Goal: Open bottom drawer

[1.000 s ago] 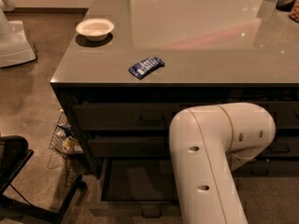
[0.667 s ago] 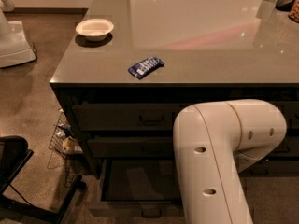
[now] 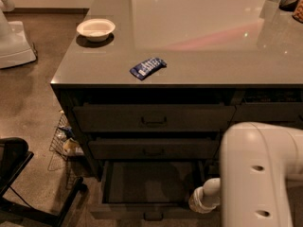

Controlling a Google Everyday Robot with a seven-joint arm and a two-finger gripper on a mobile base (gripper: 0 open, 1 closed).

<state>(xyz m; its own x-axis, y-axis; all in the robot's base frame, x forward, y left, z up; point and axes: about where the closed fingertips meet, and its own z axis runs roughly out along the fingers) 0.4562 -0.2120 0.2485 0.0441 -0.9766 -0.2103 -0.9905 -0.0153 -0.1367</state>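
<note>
The bottom drawer [image 3: 151, 182] stands pulled out at the foot of the dark counter. Its plain dark inside shows, and its slim front with a small centre pull [image 3: 153, 216] sits at the frame's bottom edge. Two taller drawers [image 3: 152, 118] above it are shut. My white arm [image 3: 260, 174] fills the lower right, and its wrist [image 3: 204, 199] reaches down to the drawer's right front corner. The gripper itself is in view at that corner.
On the grey counter top [image 3: 199, 56] lie a white bowl [image 3: 95, 29] and a blue snack packet [image 3: 147, 67]. A wire basket [image 3: 64, 141] stands on the floor left of the drawers. A black chair base [image 3: 19, 183] is at the lower left.
My arm has swung to the right and lower, uncovering more of the drawer fronts and the open bottom drawer. The drawer stays pulled out as before.
</note>
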